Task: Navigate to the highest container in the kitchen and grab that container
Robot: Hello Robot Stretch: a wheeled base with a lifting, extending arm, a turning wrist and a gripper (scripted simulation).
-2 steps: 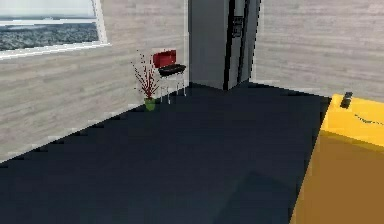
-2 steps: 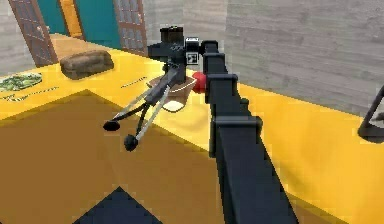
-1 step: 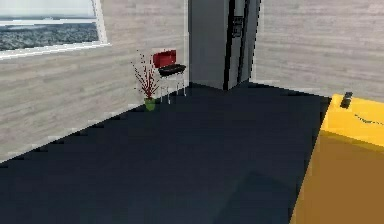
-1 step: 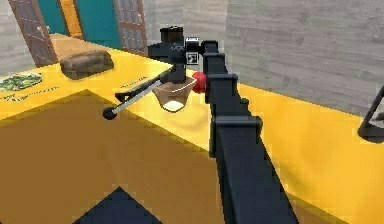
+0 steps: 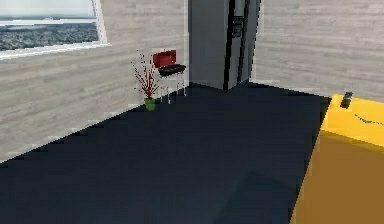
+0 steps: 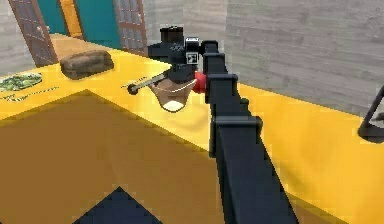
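In the arm side view my dark arm [image 6: 240, 140] reaches out over a yellow counter [image 6: 300, 130]. At its end are the two white marked squares, and left of them the gripper [image 6: 150, 82] with its thin fingers pointing left. A tan, bowl-shaped container [image 6: 177, 95] sits right under the gripper body, close over the countertop. I cannot tell whether the gripper holds it or whether it rests on the counter. A small red part [image 6: 200, 82] shows beside the bowl at the wrist.
On the counter lie a brown loaf-like lump [image 6: 85, 63], a green-and-white flat thing [image 6: 20, 82] and a dark object [image 6: 375, 112] at the right edge. Brownish paned doors [image 6: 95, 18] and a teal wall stand behind. Ahead are dark floor [image 5: 190, 150], the yellow counter's corner [image 5: 350, 150], a dark fridge [image 5: 222, 40], a red barbecue grill [image 5: 168, 64] and a red-leaved plant [image 5: 148, 82].
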